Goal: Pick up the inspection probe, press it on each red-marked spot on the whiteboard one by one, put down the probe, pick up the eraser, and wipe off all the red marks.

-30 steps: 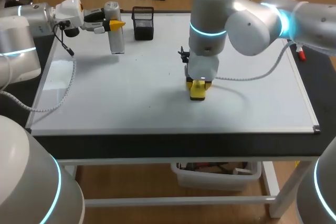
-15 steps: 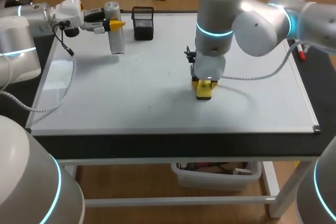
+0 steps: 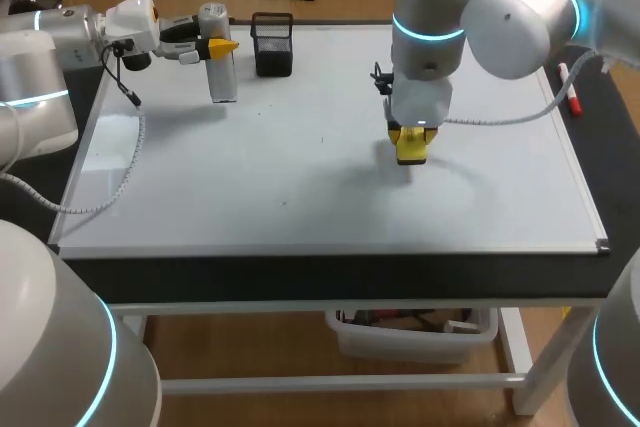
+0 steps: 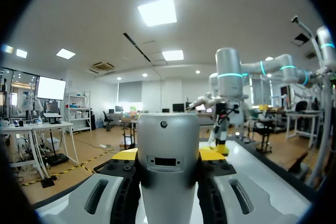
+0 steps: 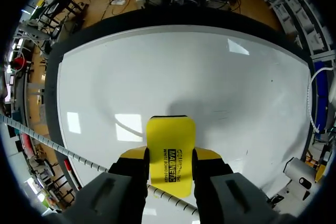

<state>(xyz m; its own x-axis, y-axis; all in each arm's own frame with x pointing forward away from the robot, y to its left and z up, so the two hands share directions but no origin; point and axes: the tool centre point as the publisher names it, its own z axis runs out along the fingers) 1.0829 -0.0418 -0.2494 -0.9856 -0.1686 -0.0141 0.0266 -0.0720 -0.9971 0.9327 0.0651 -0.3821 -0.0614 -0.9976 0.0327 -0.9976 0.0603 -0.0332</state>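
The left fingers [image 4: 124,155] pinch the probe [image 3: 218,65] from 2 sides near its top, their yellow tips pressed against its grey body. The probe stands upright over the far left corner of the whiteboard [image 3: 250,177]. I cannot tell whether its lower end touches the board's surface. Just beside the probe, toward the middle, a black mesh pen cup [image 3: 272,44] stands on the board near its far edge.

The right fingers [image 5: 209,155] clamp the yellow eraser [image 5: 171,150] between them, 1 on each long side. The eraser sticks out past the tips and points down at the board. From the head view it sits right of the board's middle, with a soft shadow beside it. It is lifted clear of the surface.

A red marker [image 3: 572,102] lies on the dark counter [image 3: 300,272], just beyond the board's right edge.
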